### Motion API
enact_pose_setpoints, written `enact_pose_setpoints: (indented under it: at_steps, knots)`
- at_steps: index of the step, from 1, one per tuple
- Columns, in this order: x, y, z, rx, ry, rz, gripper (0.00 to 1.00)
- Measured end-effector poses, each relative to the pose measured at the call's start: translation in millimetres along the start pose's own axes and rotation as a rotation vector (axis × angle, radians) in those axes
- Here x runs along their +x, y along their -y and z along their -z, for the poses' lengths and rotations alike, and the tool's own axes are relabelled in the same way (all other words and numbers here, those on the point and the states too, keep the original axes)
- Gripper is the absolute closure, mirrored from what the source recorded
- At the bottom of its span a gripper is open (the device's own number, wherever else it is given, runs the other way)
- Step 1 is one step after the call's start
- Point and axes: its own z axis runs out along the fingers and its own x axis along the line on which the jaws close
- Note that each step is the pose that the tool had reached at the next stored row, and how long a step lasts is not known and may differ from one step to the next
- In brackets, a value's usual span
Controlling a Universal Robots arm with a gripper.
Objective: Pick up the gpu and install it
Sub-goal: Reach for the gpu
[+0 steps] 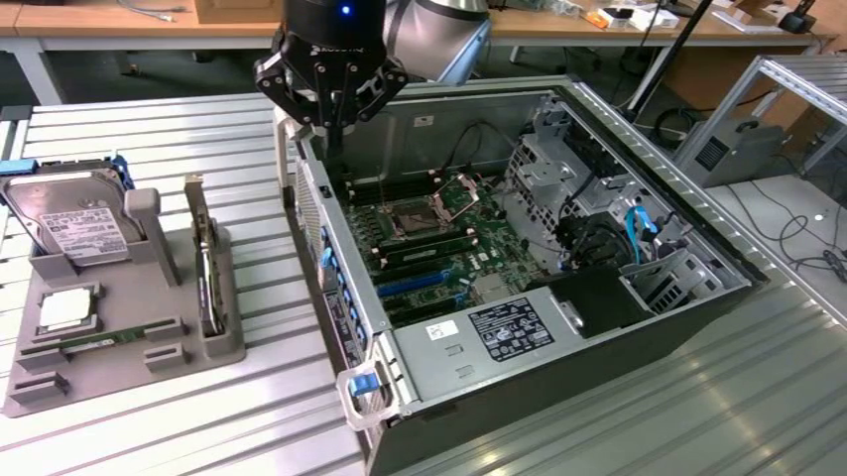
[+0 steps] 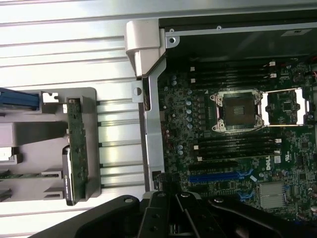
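The gpu (image 1: 206, 266) stands on edge in a slot of the grey holder (image 1: 133, 372), on the slatted table at the exterior view's left. It is a green board with a black block low on one side (image 2: 77, 148). My gripper (image 1: 331, 134) hangs above the far-left corner of the open computer case (image 1: 556, 297), apart from the gpu, shut with nothing between its fingers. In the wrist view the black gripper (image 2: 173, 218) sits over the case wall next to the motherboard (image 2: 237, 148), whose blue expansion slot (image 2: 218, 176) lies bare.
A silver hard drive (image 1: 69, 223) leans in the holder beside the gpu, with a processor (image 1: 63, 309) and a memory stick (image 1: 99, 342) in front. Drive cages and blue cables (image 1: 636, 233) fill the case's far side. Benches and cables stand behind.
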Motion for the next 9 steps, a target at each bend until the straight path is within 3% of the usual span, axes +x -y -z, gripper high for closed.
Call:
enact_pose_setpoints:
  at_steps: [9]
  knots:
    - [5.0, 0.4, 0.2, 0.0000, -0.0001, 0.000, 0.89]
